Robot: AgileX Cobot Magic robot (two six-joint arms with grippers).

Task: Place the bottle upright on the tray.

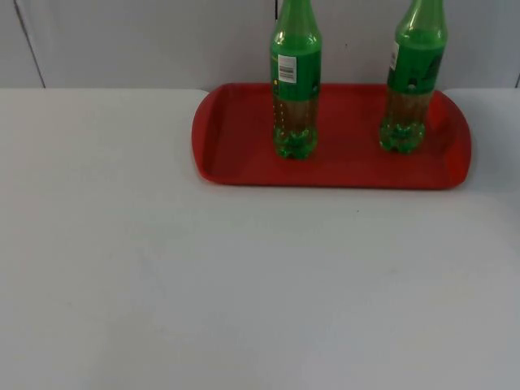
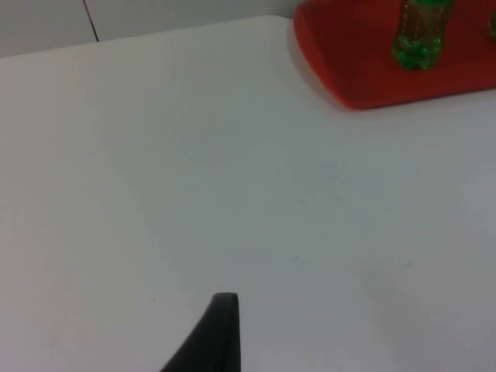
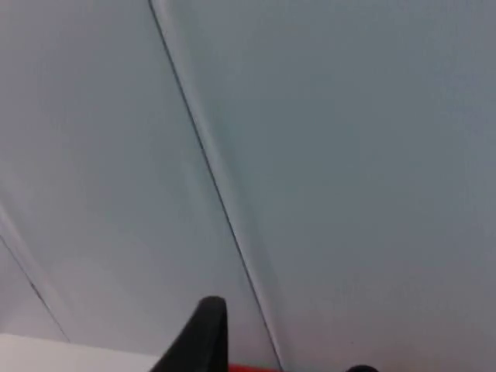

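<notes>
Two green bottles stood upright on the red tray. The left bottle, with a white label patch on its green wrap, sat toward the tray's left half; the right bottle stood toward the right end, well apart from the first. Both rested flat on their lobed bases inside the rim, neither leaning, and nothing was touching either of them. The tray lay at the far side of the white bench, just in front of the grey partition wall.

As I judged it, the task looked done, or as good as done: no bottle lay on its side anywhere on the bench, and nothing seemed left to place.

The left end effector hung over bare bench, well apart from the tray, one black fingertip showing; it held nothing I could see, but I could not tell how far it was open. The right end effector pointed at the partition wall, a sliver of red tray just beneath it; its opening I could not tell either.
</notes>
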